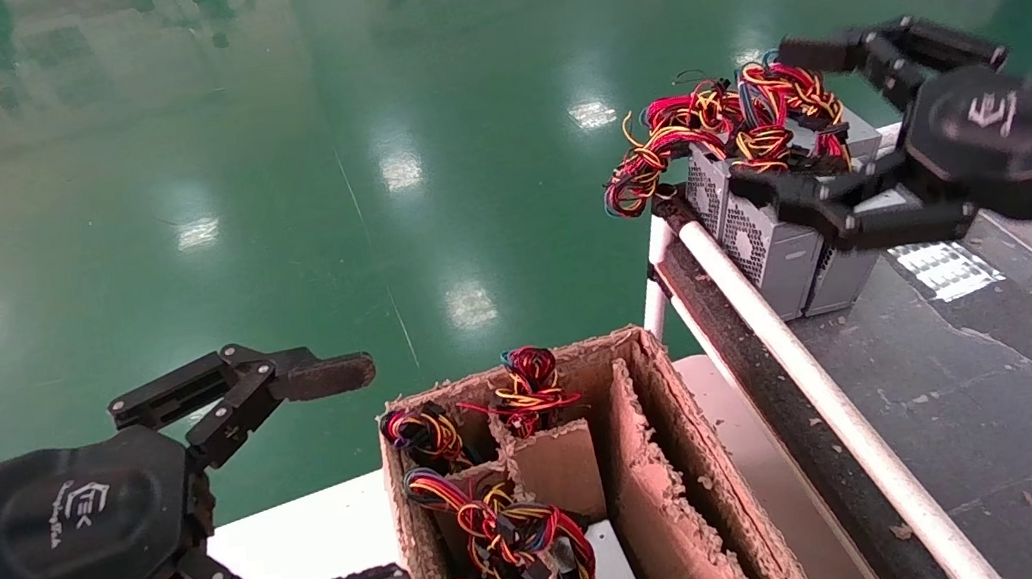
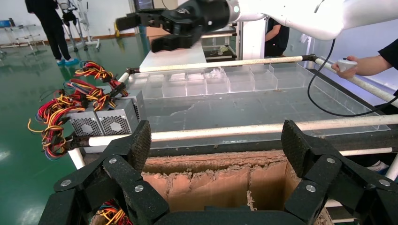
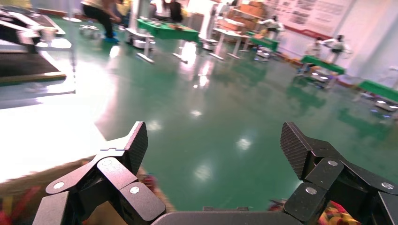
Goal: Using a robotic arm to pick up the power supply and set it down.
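Several silver power supplies with fan grilles and red, yellow and black wire bundles stand side by side at the far corner of the dark table. They also show in the left wrist view. My right gripper, on the white robotic arm, hovers open above them and holds nothing. In the right wrist view the right gripper has only green floor between its fingers. My left gripper stands open and empty beside the cardboard box, which faces the left gripper in its own wrist view.
The cardboard box has dividers, and its compartments hold more wired supplies. A white rail runs along the dark table's edge. Clear plastic trays line the table's far side. A person's hand holds a controller there.
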